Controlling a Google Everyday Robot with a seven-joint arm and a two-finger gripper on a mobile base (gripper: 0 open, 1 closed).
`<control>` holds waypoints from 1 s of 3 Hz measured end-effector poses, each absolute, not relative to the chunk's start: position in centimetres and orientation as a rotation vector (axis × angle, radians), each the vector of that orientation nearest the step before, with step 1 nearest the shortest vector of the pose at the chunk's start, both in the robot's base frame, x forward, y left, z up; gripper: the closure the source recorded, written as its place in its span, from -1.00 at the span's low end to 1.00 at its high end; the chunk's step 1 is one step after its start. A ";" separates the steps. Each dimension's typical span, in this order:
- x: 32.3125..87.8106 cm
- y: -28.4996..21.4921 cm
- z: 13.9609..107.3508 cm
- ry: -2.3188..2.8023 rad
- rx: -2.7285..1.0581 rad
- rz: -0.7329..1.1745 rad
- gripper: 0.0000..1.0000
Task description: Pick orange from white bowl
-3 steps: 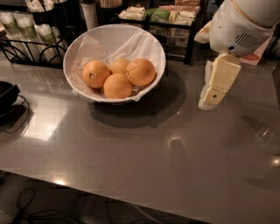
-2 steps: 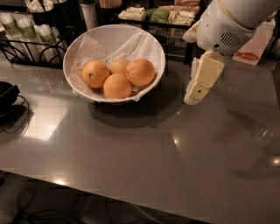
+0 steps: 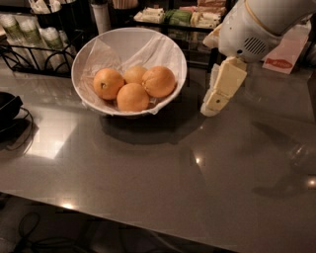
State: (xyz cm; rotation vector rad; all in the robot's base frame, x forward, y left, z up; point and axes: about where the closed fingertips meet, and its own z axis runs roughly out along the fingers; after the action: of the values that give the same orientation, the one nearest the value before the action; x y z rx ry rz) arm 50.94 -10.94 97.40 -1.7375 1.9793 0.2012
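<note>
Leftward the claw (image 3: 211, 107) had drifted across the last second, closing on the bowl's right side while everything else kept its place. Nearest, the grey counter (image 3: 148, 192) lay bare and glossy, which left the arm a free path to the fruit. At the left edge a black object (image 3: 7, 106) sat with its cord looping toward the front, well apart from the work.

Further in, the white bowl (image 3: 118, 35) stood on the counter, lined with crinkled paper that cradled four oranges bunched in its bottom. The orange (image 3: 158, 81) wanted was the right-hand one, the largest and the closest to the claw, touching its neighbours. The left orange (image 3: 107, 83) showed a dark stem dimple.

The claw hung just beside the bowl's right rim, well above the counter and angled down-left, outside the bowl and holding nothing. It was fully open. It would likely need to move over the rim before descending.

Beyond stood a wire rack (image 3: 34, 47) and trays of packets (image 3: 173, 15).
</note>
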 end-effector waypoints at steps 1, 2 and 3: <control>53.0 -8.7 96.9 1.958 -1.629 0.314 -1.00; 54.3 -6.7 96.9 1.919 -1.606 0.364 -1.00; 54.3 -6.6 96.9 1.919 -1.607 0.364 -1.00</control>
State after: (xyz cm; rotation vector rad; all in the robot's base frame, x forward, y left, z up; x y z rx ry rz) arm 54.32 -6.63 96.92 -1.6068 1.9186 0.3642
